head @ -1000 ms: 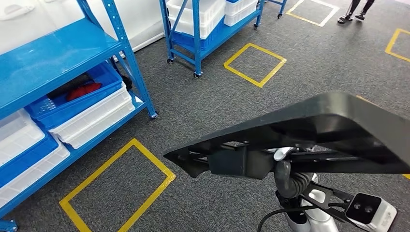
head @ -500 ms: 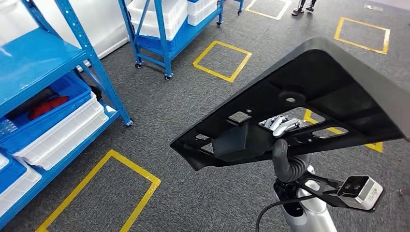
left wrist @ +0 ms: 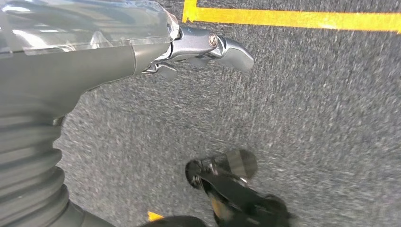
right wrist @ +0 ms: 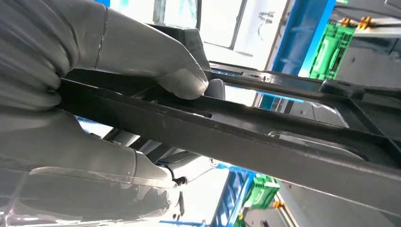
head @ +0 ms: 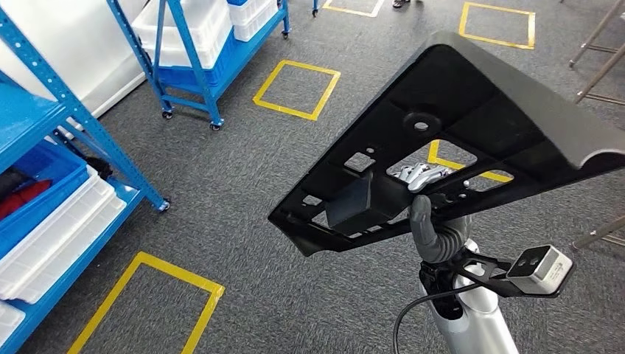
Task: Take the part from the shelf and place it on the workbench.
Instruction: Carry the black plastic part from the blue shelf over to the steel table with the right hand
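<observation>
Black ribbed part sits clamped in my right hand, blue shelving at nine o'clock; my left hand hangs empty over grey carpet.

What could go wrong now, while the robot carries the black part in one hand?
1. The right hand grips the black part at one point near its lower edge, and the panel stretches far to both sides, so it may tip or slip.
2. The blue shelf and a wheeled rack stand to the left; a wide turn could knock the panel against them.
3. The panel hides much of the floor ahead in the head view.
</observation>
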`<control>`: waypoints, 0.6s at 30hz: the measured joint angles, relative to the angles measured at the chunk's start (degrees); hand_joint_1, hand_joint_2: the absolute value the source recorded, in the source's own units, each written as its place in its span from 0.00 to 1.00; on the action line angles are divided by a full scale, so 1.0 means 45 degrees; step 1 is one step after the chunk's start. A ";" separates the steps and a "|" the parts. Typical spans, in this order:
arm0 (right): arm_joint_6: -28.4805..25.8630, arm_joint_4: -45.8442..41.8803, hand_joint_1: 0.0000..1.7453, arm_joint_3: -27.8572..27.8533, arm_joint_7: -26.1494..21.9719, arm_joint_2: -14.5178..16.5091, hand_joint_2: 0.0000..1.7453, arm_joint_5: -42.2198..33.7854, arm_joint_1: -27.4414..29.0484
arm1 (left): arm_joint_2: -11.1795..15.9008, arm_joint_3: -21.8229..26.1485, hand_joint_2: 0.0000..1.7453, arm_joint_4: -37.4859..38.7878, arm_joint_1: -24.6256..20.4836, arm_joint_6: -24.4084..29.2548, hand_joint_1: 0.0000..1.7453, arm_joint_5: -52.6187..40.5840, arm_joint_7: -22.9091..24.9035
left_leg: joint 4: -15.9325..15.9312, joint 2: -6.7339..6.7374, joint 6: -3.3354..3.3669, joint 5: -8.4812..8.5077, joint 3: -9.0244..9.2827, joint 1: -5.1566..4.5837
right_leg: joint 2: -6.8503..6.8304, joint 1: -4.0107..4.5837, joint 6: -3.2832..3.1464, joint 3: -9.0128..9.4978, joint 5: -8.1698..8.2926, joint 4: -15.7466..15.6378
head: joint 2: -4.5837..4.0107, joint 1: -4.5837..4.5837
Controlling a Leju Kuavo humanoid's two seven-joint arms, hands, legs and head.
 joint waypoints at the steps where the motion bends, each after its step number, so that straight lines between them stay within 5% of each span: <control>1: -0.0001 0.0000 1.00 0.0000 0.0006 0.0002 1.00 0.0004 0.0002 | -0.0001 -0.0001 1.00 0.0000 0.0006 0.0006 0.00 0.0000 0.0007 | 0.0103 -0.0010 -0.0001 -0.0033 -0.0053 0.0000 | 0.0021 0.0003 -0.0002 0.0000 -0.0001 0.0001 | 0.0000 0.0001; 6: -0.0060 0.0013 1.00 -0.0004 0.0052 0.0034 1.00 0.0023 0.0029 | -0.0011 -0.0018 1.00 0.0002 0.0064 0.0061 0.00 0.0000 0.0057 | 0.0612 -0.0067 0.0003 -0.0074 -0.0360 0.0000 | 0.0211 0.0028 -0.0009 0.0003 -0.0002 0.0014 | 0.0000 -0.0001; 8: -0.0114 0.0017 1.00 -0.0033 0.0080 0.0063 1.00 0.0048 0.0065 | -0.0015 -0.0049 1.00 0.0005 0.0119 0.0107 0.00 0.0000 0.0118 | 0.0416 -0.0119 0.0036 0.0370 -0.0407 0.0000 | 0.0513 0.0049 -0.0007 0.0017 -0.0005 0.0037 | 0.0000 -0.0002; 12: -0.0259 -0.0055 1.00 -0.0199 0.0237 0.0185 1.00 0.0181 0.0105 | 0.0011 -0.0073 1.00 0.0005 0.0080 0.0108 0.00 0.0000 0.0214 | -0.2914 -0.1010 0.0341 0.1970 0.0885 0.0030 | 0.1491 -0.0029 0.0397 -0.0112 0.0039 0.0143 | 0.0000 0.0000; 14: -0.0297 -0.0057 1.00 -0.0211 0.0271 0.0205 1.00 0.0235 0.0084 | 0.0010 -0.0074 1.00 0.0005 0.0044 0.0108 0.00 0.0000 0.0221 | -0.3096 -0.0664 0.0530 0.2072 0.0959 0.0024 | 0.1031 -0.0037 0.0530 -0.0374 -0.0256 0.0605 | 0.0000 0.0001; 16: -0.0309 -0.0043 1.00 -0.0197 0.0313 0.0232 1.00 0.0290 0.0004 | 0.0003 -0.0074 1.00 0.0005 0.0070 0.0112 0.00 0.0000 0.0232 | -0.3159 -0.0340 0.0625 0.2105 0.0974 -0.0014 | 0.0274 -0.0037 0.0576 -0.1036 -0.1021 0.2014 | 0.0000 0.0001; 18: -0.0330 -0.0016 1.00 -0.0175 0.0420 0.0268 1.00 0.0354 -0.0058 | -0.0023 -0.0074 1.00 0.0005 0.0129 0.0120 0.00 0.0000 0.0258 | -0.3154 0.0014 0.0643 0.2094 0.0960 -0.0045 | 0.0031 -0.0086 0.0645 -0.1670 -0.1506 0.3356 | 0.0000 0.0001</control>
